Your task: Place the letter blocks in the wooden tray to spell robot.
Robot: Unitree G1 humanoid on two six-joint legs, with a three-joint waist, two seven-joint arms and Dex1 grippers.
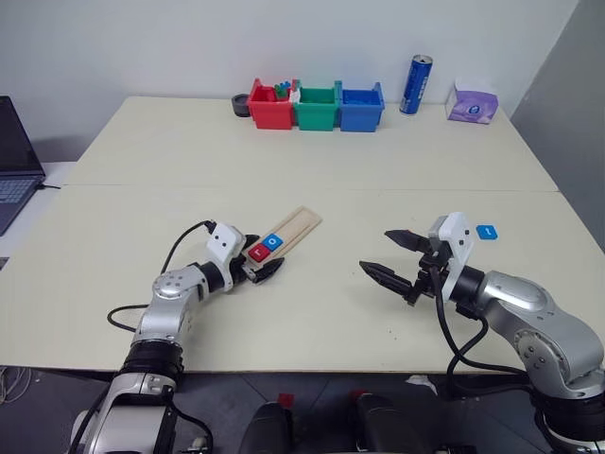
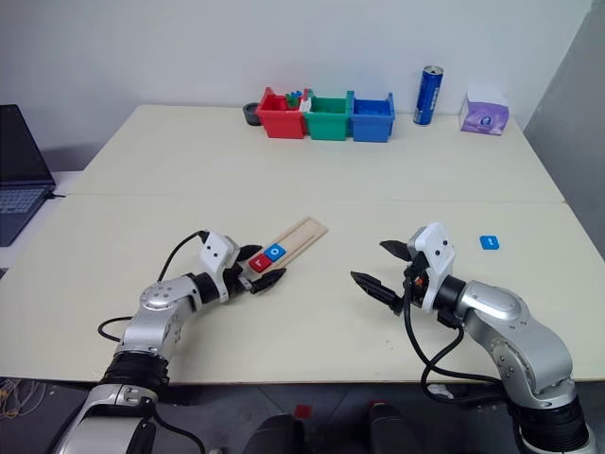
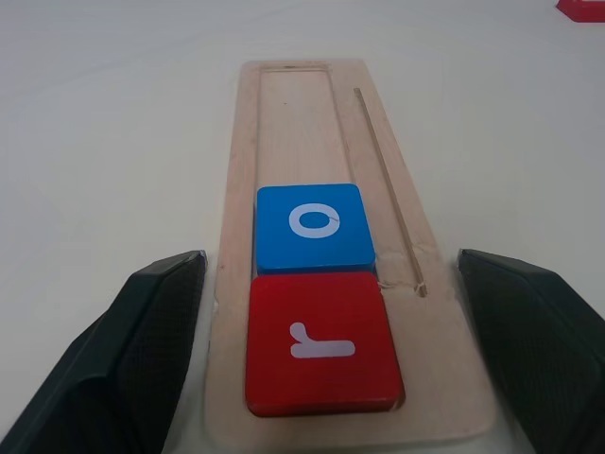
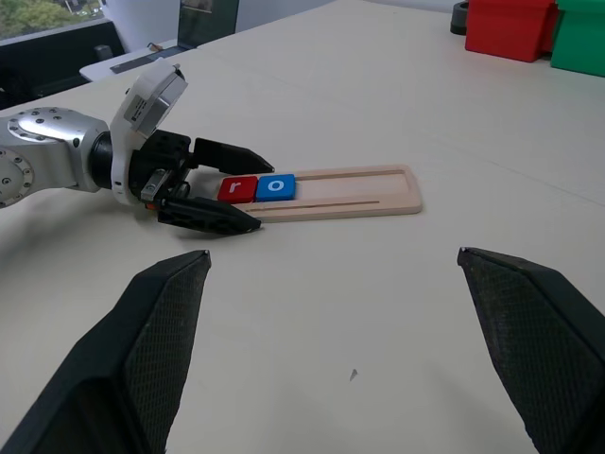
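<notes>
Left wrist view reads letters: wooden tray (image 3: 331,123) holds red r (image 3: 319,342), blue o (image 3: 312,227). Both tools spread, left tool (image 1: 263,270) straddling tray end, right tool (image 1: 392,255) empty.

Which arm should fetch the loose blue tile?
Right, probably. The blue tile lies on the table just beyond the right pincer, which is open and empty. The left pincer is open around the tray end.

Cream table (image 1: 312,151), white wall (image 1: 189,43), laptop (image 1: 14,161) at left
</notes>
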